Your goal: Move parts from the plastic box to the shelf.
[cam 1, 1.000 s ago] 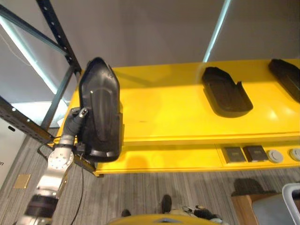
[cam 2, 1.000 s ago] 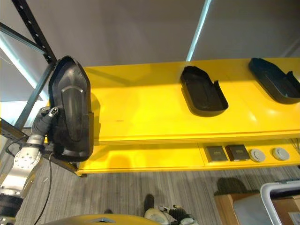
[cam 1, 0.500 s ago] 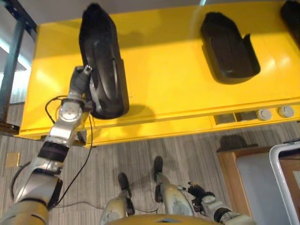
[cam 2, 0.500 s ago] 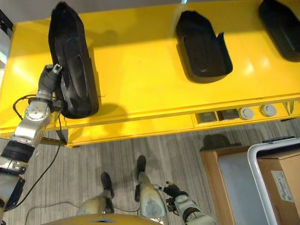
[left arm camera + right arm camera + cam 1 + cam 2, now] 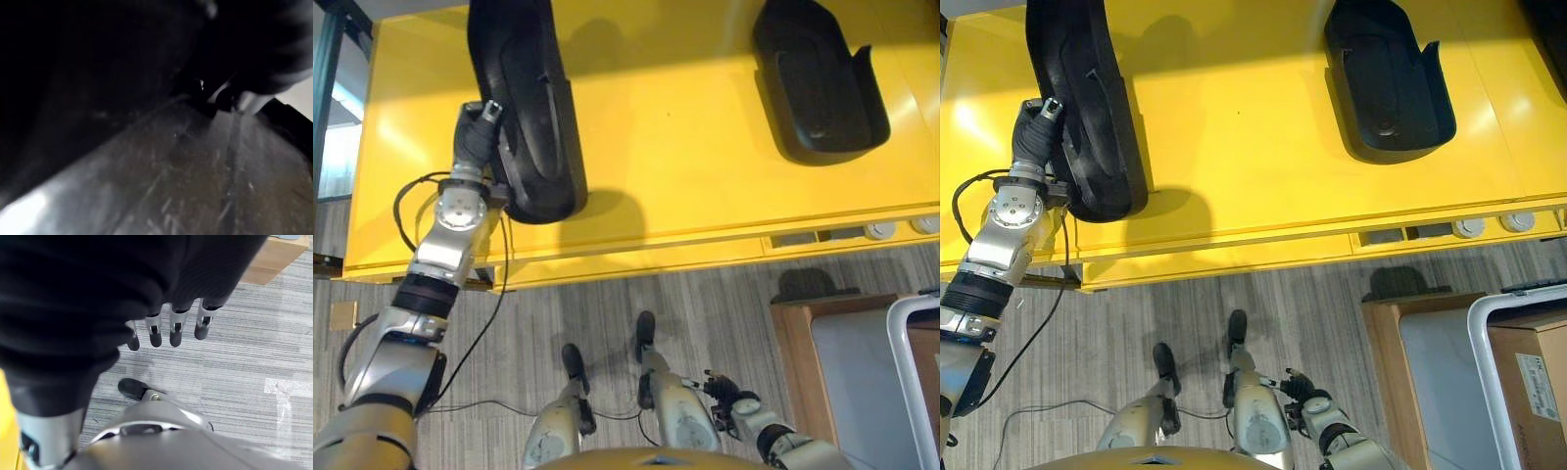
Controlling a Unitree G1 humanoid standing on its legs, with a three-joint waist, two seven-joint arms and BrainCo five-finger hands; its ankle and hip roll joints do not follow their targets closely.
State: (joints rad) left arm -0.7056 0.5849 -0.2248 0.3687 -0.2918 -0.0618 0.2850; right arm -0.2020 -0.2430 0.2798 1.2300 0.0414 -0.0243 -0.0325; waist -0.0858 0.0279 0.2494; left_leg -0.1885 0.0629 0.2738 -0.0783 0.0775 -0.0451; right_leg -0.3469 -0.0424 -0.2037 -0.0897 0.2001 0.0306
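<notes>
A yellow shelf (image 5: 685, 166) bears two black parts (image 5: 818, 83) (image 5: 524, 108).

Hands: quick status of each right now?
Left hand: holding the black part above the shelf; fingers hidden behind it.
Right hand: open, holding nothing, hanging over the floor.

Grey striped carpet (image 5: 1332, 313) covers the floor below the yellow unit. A brown wooden cabinet (image 5: 795, 343) stands at right, its top corner beside a white-rimmed bin (image 5: 1508, 323) holding a cardboard carton (image 5: 1533, 377). A small tan floor plate (image 5: 342, 315) lies at left.
</notes>
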